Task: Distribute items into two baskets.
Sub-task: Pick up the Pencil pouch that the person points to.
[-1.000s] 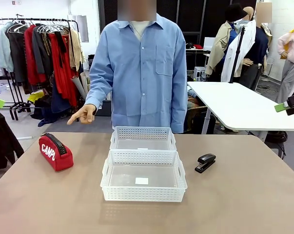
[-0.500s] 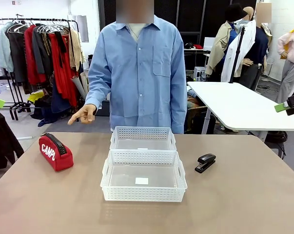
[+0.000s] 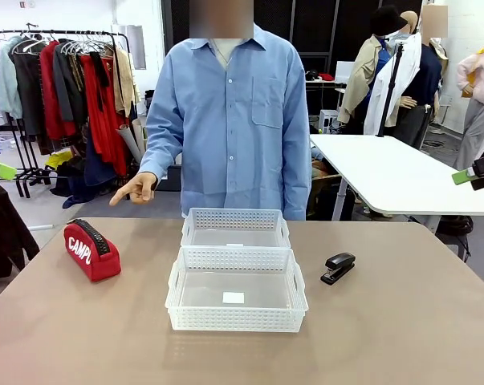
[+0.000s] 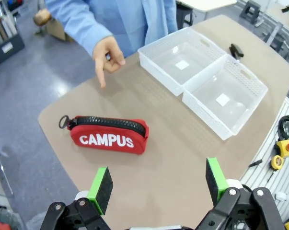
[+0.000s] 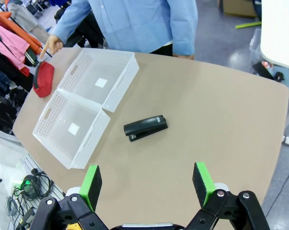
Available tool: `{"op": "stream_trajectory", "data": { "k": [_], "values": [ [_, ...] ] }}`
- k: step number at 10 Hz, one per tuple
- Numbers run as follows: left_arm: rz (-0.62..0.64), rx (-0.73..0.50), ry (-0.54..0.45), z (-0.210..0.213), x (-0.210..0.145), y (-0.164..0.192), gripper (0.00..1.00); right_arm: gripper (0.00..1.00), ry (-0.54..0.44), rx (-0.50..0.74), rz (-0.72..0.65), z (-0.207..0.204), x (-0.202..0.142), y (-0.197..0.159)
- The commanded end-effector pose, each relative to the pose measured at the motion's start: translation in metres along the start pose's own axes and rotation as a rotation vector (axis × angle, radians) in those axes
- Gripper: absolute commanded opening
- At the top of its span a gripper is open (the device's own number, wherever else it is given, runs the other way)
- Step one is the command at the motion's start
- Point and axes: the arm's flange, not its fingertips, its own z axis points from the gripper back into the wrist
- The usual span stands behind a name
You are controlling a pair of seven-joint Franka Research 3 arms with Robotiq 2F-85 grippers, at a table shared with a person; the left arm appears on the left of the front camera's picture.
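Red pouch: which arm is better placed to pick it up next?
Left. The red pouch lies at the left of the table, just ahead of the left fingers, which are open. The right fingers, also open, hang well to the right of the stapler.

Whether the near basket's (image 3: 237, 319) label (image 3: 233, 297) bears print is too small to tell.
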Motion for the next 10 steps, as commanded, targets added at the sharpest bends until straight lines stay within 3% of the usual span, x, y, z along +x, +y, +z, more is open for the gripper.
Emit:
{"op": "stream_trajectory", "data": {
  "k": [1, 5, 10],
  "values": [
    [0.079, 0.002, 0.077, -0.014, 0.028, 0.017, 1.0, 1.0, -0.007, 0.008, 0.001, 0.0, 0.001, 0.0],
    [0.247, 0.039, 0.22, -0.066, 0.063, 0.05, 1.0, 1.0, -0.007, 0.008, 0.001, 0.0, 0.001, 0.0],
    [0.497, 0.205, 0.394, -0.145, 0.104, 0.097, 1.0, 1.0, -0.007, 0.008, 0.001, 0.0, 0.001, 0.0]
  ]
}}
